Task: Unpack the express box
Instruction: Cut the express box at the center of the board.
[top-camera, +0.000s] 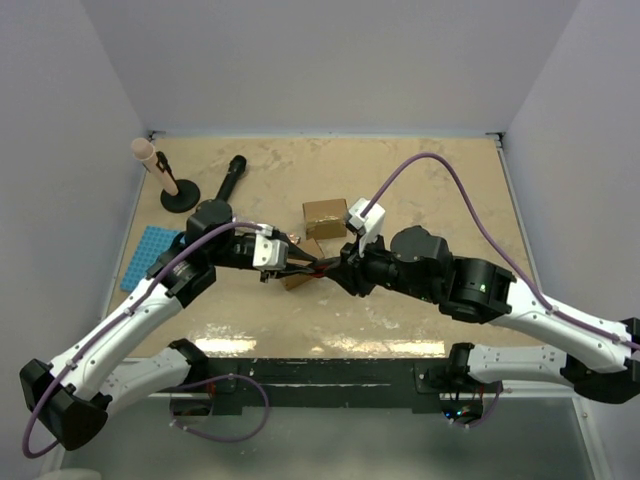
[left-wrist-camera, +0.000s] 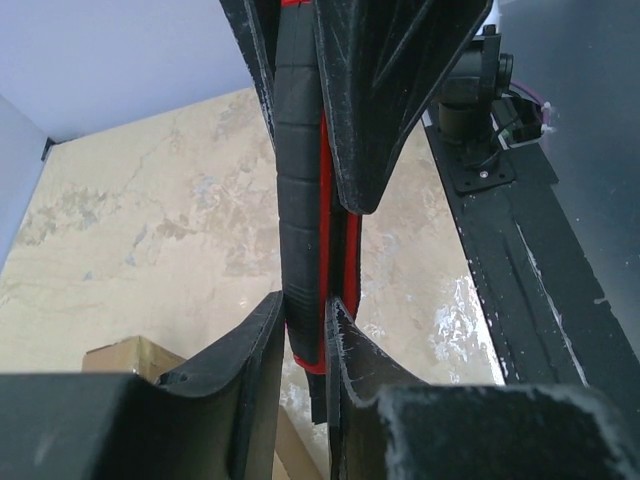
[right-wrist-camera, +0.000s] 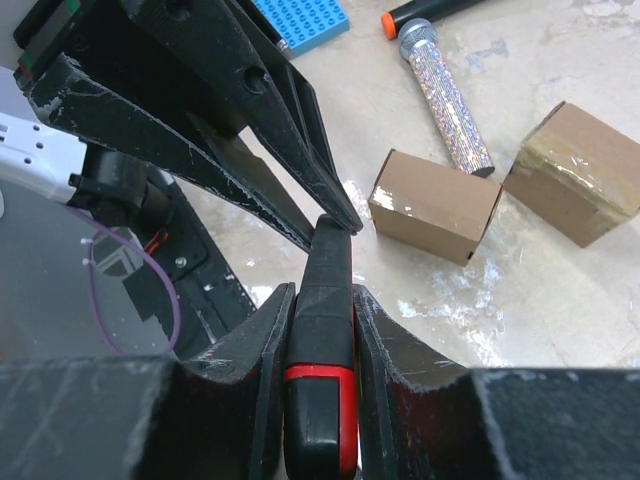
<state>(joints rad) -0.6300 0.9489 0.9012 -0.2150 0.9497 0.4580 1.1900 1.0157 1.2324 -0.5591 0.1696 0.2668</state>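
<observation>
A black-and-red box cutter (right-wrist-camera: 322, 330) hangs above the table, held at both ends. My right gripper (right-wrist-camera: 320, 292) is shut on its red-banded end. My left gripper (left-wrist-camera: 305, 302) is shut on the other end of the cutter (left-wrist-camera: 300, 220). In the top view the left gripper (top-camera: 300, 265) and the right gripper (top-camera: 338, 270) meet tip to tip. A brown taped express box (top-camera: 325, 217) lies just beyond them. A second, smaller box (right-wrist-camera: 435, 205) lies right under them, partly hidden in the top view. The larger box also shows in the right wrist view (right-wrist-camera: 578, 185).
A glittery silver microphone (right-wrist-camera: 445, 95) lies by the small box. A blue studded plate (top-camera: 150, 255) sits at the left. A black microphone (top-camera: 230, 178) and a black-based stand with a pink top (top-camera: 165, 180) are at the back left. The black mounting rail (left-wrist-camera: 530, 280) runs along the near edge.
</observation>
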